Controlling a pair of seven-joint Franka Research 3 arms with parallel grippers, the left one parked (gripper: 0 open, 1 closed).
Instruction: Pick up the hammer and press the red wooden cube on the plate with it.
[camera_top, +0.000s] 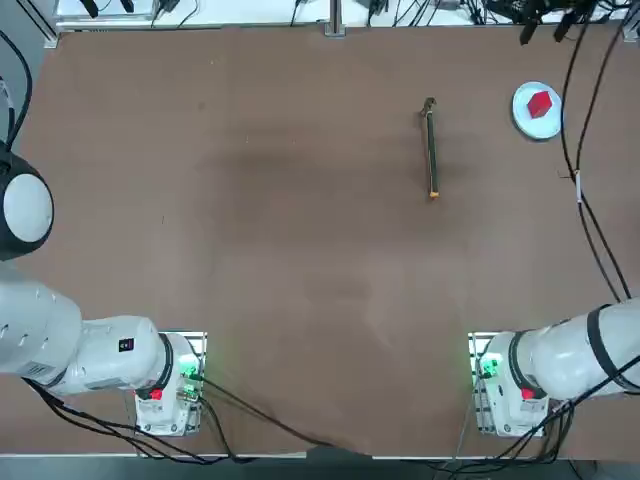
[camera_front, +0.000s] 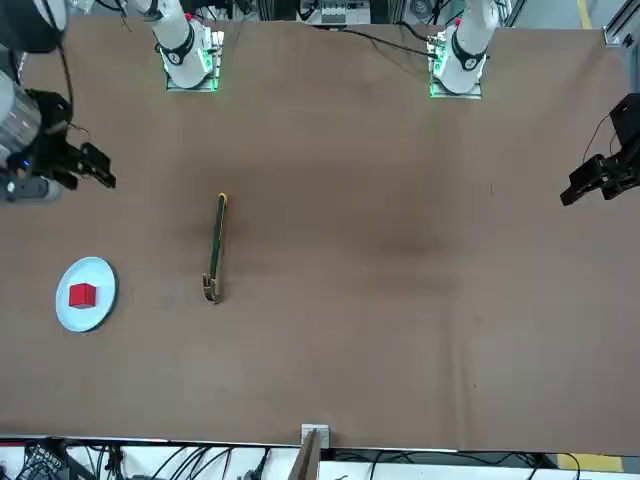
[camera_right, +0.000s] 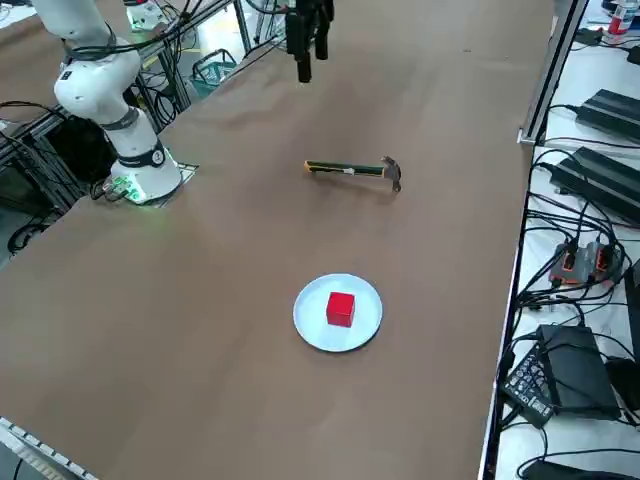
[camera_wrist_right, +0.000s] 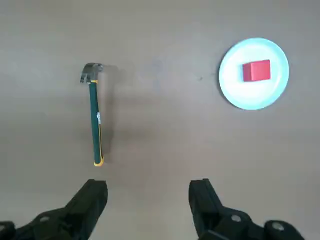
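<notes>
table: brown top (camera_top: 300, 290), with 12 o'clock pointing straight away from the robot's bases.
hammer (camera_top: 431, 150): lying on the bare tabletop, past the middle toward 1 o'clock, well apart from the plate (camera_right: 309, 318).
hammer's line: long axis runs almost exactly 12 to 6; grey head (camera_top: 430, 103) at 12, orange end (camera_top: 434, 194) at 6, toward the robot.
plate: at about 2 o'clock from the hammer, with the red cube (camera_right: 340, 309) resting on it.
right gripper (camera_wrist_right: 148, 184): raised above the table, fingers spread wide, nothing between them; hammer and plate both lie ahead of it.
step: looks to me like the approach, with the hammer still to be picked up.
next move: it calls for lining the fingers up across the handle, one at 3, one at 9, then lowering and closing.
</notes>
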